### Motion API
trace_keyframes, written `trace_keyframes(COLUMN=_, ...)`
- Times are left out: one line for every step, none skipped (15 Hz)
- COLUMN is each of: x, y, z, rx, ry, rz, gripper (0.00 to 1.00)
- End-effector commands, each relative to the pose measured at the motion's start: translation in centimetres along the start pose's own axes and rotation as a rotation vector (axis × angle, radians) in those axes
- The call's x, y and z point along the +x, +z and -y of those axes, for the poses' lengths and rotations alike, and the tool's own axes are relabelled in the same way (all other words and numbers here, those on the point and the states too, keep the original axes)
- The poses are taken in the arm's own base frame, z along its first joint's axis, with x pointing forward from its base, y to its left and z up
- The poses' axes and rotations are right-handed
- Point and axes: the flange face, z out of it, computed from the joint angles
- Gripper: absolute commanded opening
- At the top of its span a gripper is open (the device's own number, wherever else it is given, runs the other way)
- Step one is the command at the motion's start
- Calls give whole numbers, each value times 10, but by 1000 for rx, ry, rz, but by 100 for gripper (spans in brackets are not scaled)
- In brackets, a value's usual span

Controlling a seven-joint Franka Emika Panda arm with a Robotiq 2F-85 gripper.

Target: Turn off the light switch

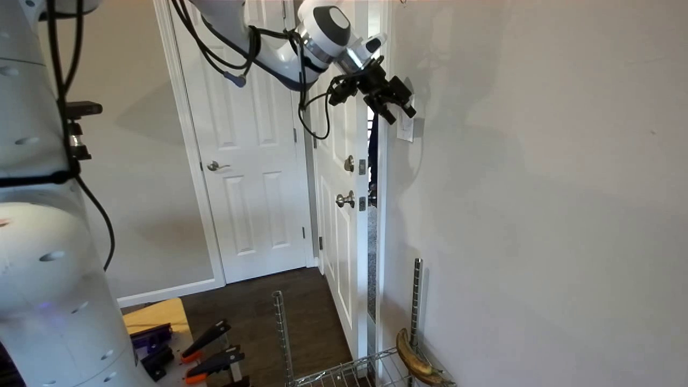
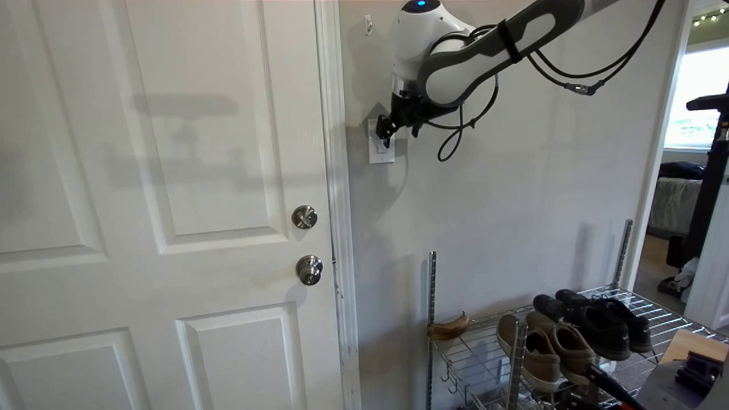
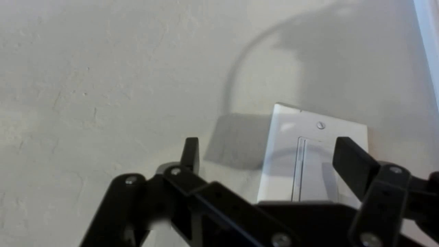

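Wrist view: grey wall [image 3: 103, 85] at left, then the gripper [image 3: 267, 144], fingers [image 3: 355, 166] spread wide apart. The light switch [image 3: 312, 161], a white plate on that wall, shows between them, partly hidden; whether they touch it, I cannot tell. Pale trim [image 3: 428, 37] slants down the far right.

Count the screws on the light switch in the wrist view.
1 visible: a screw near the exposed end of the light switch. The gripper covers the other end, so more may be hidden.

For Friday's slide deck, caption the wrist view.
Open gripper in front of a white switch on a shadowed wall.
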Motion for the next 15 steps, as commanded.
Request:
trace_keyframes(x=-10, y=-7, z=-8, rx=-23, ry=41, rz=36, gripper=100)
trace_keyframes(x=-10, y=-4, z=-10, rx=-25, ry=43, rz=41, gripper=100)
trace_keyframes(x=-10, y=-2, z=-10, rx=-26, ry=43, rz=46, gripper=100)
trace_keyframes(x=-9, y=3, z=-11, rx=-23, ry=41, rz=49, gripper=100)
trace_keyframes(x=-8, y=6, z=-10, rx=-19, ry=36, rz=43, gripper=100)
trace_keyframes(x=-7, y=10, z=-9, rx=-16, ry=27, rz=33, gripper=100)
trace_keyframes(x=-4, y=13, z=-9, rx=-17, ry=20, rz=23, gripper=100)
trace_keyframes(x=-3, y=15, z=-6, rx=-9, ry=13, rz=17, gripper=100)
trace_keyframes(x=-1, y=16, z=-5, rx=-3, ry=9, rz=12, gripper=100)
trace_keyframes(x=1, y=16, z=-2, rx=7, ry=4, rz=3, gripper=100)
trace_keyframes(x=2, y=16, z=-1, rx=6, ry=-1, rz=-12, gripper=100)
trace_keyframes(x=4, y=16, z=-1, rx=1, ry=-7, rz=-26, gripper=100)
trace_keyframes(x=7, y=15, z=-1, rx=-12, ry=-16, rz=-48, gripper=100)
trace_keyframes(x=10, y=14, z=-2, rx=-23, ry=-26, rz=-71, gripper=100)
trace_keyframes(x=13, y=15, z=-4, rx=-32, ry=-39, rz=-89, gripper=100)
